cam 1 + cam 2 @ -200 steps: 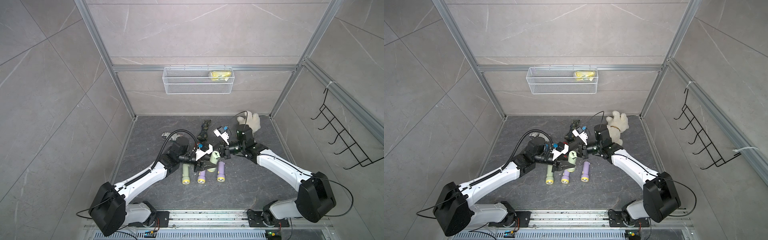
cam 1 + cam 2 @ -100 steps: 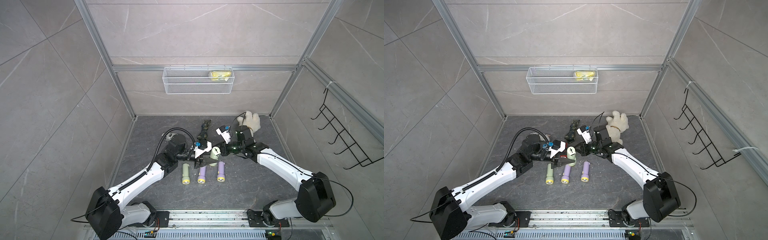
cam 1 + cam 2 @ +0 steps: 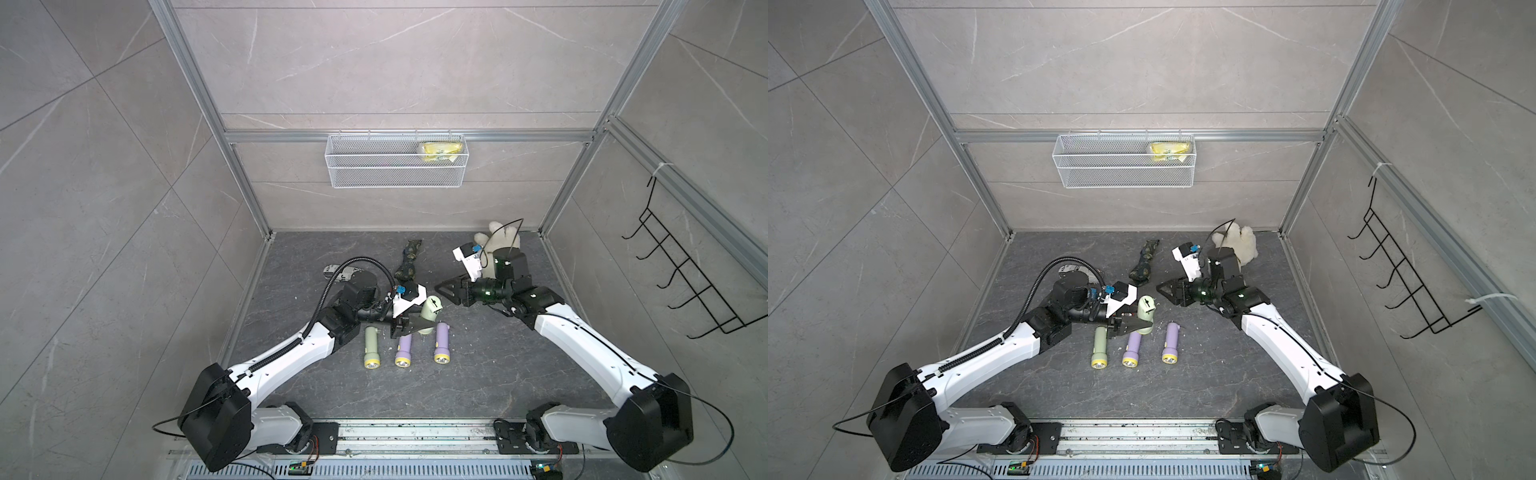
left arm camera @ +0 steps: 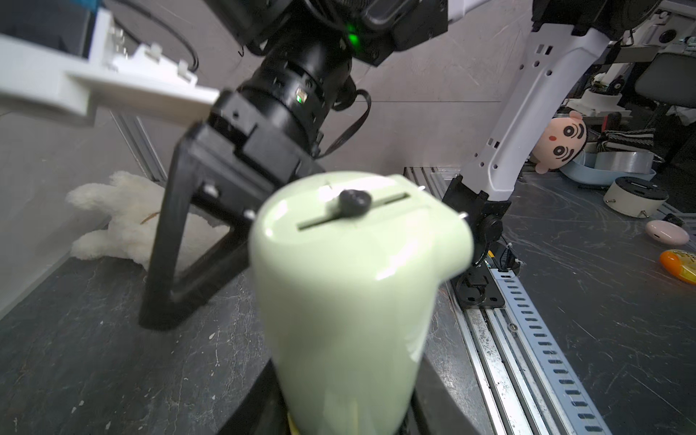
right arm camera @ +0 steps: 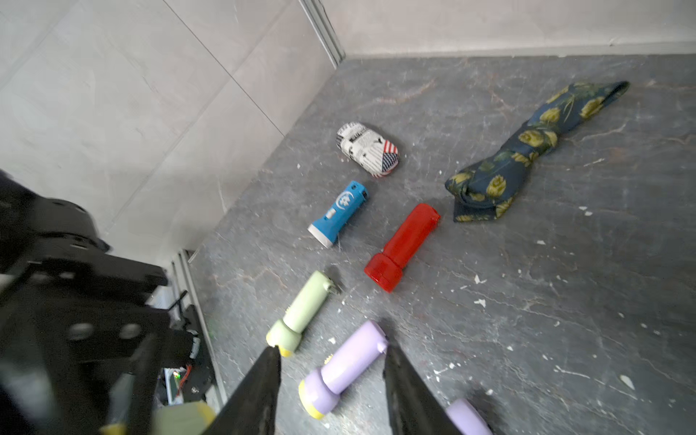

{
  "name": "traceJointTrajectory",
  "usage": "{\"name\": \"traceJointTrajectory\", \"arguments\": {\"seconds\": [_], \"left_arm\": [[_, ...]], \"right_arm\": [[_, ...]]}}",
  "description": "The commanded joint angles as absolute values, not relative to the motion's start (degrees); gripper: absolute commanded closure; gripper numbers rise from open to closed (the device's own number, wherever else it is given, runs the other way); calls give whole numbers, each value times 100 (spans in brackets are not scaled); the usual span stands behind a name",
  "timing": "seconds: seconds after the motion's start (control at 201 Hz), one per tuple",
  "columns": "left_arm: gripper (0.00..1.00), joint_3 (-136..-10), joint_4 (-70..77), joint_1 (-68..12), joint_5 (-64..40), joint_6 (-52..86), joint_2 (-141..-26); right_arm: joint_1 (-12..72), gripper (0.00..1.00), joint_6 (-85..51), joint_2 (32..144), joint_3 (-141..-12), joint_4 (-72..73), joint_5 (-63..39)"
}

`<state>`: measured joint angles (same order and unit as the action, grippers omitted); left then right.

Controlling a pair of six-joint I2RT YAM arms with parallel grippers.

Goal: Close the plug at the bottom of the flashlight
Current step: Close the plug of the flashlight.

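Held flashlight, pale green, is clamped in the L gripper above mid floor. Its head end is down and its base end is up, tilted slightly to the right. The grip is taken low on the body, w/ jaws closed tight on it. In the L wrist view the base face is seen w/ a slot and a dark knob at its middle. A lobe w/ two small metal tips is seen at the edge. Whether the plug is fully shut can't be told, as the pic is blurred there.

R gripper is held in the air just right and far of the base end, not touching it, tips aimed left. Its fingers are spread and nothing is between them.

Three more are laid in a row on the floor just near of the held one, heads to the near side: green flashlight, lilac flashlight, 2nd lilac flashlight. A red flashlight and a blue flashlight are seen in the R wrist view only. A patterned tie is laid further back, and a white plush at the far right behind the R arm. A wire basket is hung on the far wall, w/ a yellow packet in it.
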<state>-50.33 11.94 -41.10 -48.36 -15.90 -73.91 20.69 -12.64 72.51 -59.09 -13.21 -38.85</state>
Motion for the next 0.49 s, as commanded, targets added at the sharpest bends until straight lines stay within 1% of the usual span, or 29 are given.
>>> {"name": "traceJointTrajectory", "arguments": {"seconds": [0.0, 0.065, 0.159, 0.249, 0.393, 0.488], "left_arm": [[100, -5016, 1470, -4053, -5105, -1642, -7424], [100, -4962, 1699, -4022, -5222, -1475, -7474], [100, -4831, 2351, -3914, -5489, -984, -7532], [100, -4797, 2484, -3901, -5545, -857, -7553], [100, -4790, 2516, -3902, -5533, -818, -7532], [100, -4823, 2507, -3905, -5554, -794, -7533]], "right_arm": [[1953, 43, -1413, 6871, -5780, -1199, -4731], [1913, 41, -1538, 6723, -5691, -1045, -5091], [1843, 41, -1688, 6595, -5556, -694, -5738], [1800, 40, -1998, 6530, -5406, -181, -6255], [1801, 40, -2958, 6572, -5148, 1315, -6844], [1814, 40, -3472, 6760, -5075, 2044, -7075]]}}
